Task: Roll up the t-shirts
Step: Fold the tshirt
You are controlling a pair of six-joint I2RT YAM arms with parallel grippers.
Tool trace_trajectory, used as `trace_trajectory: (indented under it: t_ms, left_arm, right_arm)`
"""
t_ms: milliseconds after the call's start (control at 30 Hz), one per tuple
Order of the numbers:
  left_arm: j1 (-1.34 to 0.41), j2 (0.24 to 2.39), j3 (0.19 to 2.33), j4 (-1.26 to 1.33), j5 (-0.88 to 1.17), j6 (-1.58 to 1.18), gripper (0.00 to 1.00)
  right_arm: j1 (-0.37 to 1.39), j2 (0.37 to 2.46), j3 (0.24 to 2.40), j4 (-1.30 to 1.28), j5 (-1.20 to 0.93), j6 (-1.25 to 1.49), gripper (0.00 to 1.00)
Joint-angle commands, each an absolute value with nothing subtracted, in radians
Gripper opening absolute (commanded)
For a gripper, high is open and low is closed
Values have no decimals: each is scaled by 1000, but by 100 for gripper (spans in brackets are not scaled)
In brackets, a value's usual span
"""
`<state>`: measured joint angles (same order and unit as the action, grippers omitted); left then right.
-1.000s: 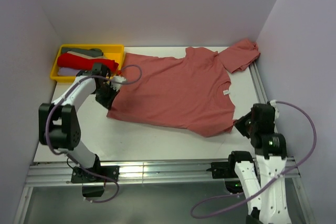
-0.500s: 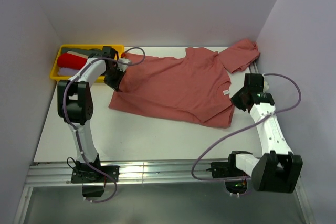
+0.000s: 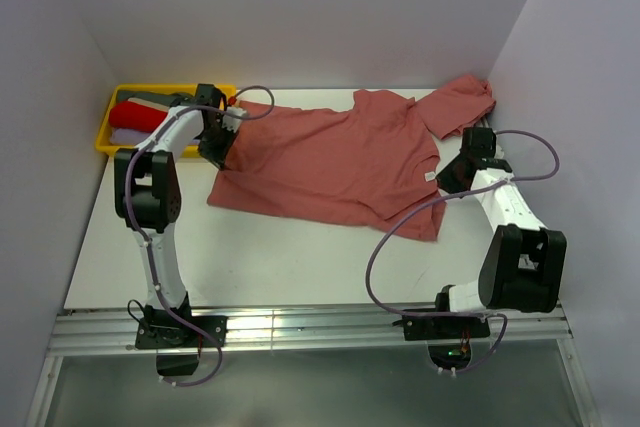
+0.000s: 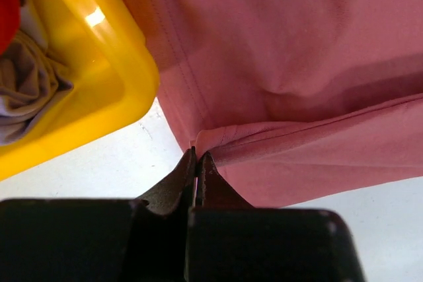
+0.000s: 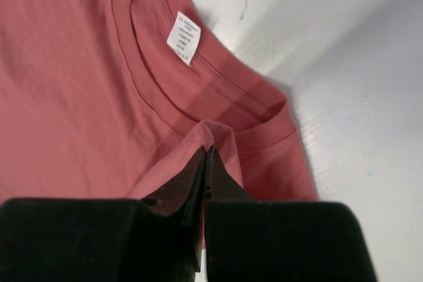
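Across the white table [image 3: 250, 247], the dusty salmon-red thin-cloth t-shirt [image 3: 330, 162] lies mostly flat. Left gripper [image 4: 197, 158] pinches its folded hem corner beside the yellow plastic tray [image 4: 125, 77]; right gripper [image 5: 207, 151] pinches a fold by the collar. I judge it light and limp; seams should grip best. Bunched far sleeve [image 3: 462, 102]: layers unreadable.

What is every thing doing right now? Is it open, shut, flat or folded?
t-shirt: spread on the table, near edge folded over, not rolled.
left gripper: shut on the t-shirt's hem corner.
right gripper: shut on the t-shirt beside the collar.
yellow tray: holds bundled clothes.
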<state>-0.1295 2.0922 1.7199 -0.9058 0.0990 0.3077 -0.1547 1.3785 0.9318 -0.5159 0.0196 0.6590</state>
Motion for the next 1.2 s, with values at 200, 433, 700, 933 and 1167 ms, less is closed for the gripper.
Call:
trace_trajectory:
  t_ms: [200, 433, 700, 933, 1167]
  left_arm:
    - [-106, 2108, 1772, -902, 43, 275, 4]
    - [-98, 2112, 1775, -893, 52, 272, 24]
    - [-97, 2069, 1781, -876, 81, 279, 52]
    - [-91, 2023, 1767, -868, 109, 287, 62]
    - [-75, 1938, 1706, -882, 184, 310, 64]
  right_arm:
    - [-181, 1456, 1008, -403, 6, 643, 0]
    - [-181, 1502, 1012, -368, -38, 637, 0]
    - [-181, 1548, 1055, -382, -45, 618, 0]
    - [-183, 1591, 1081, -388, -38, 618, 0]
    - [-183, 1643, 1106, -380, -45, 624, 0]
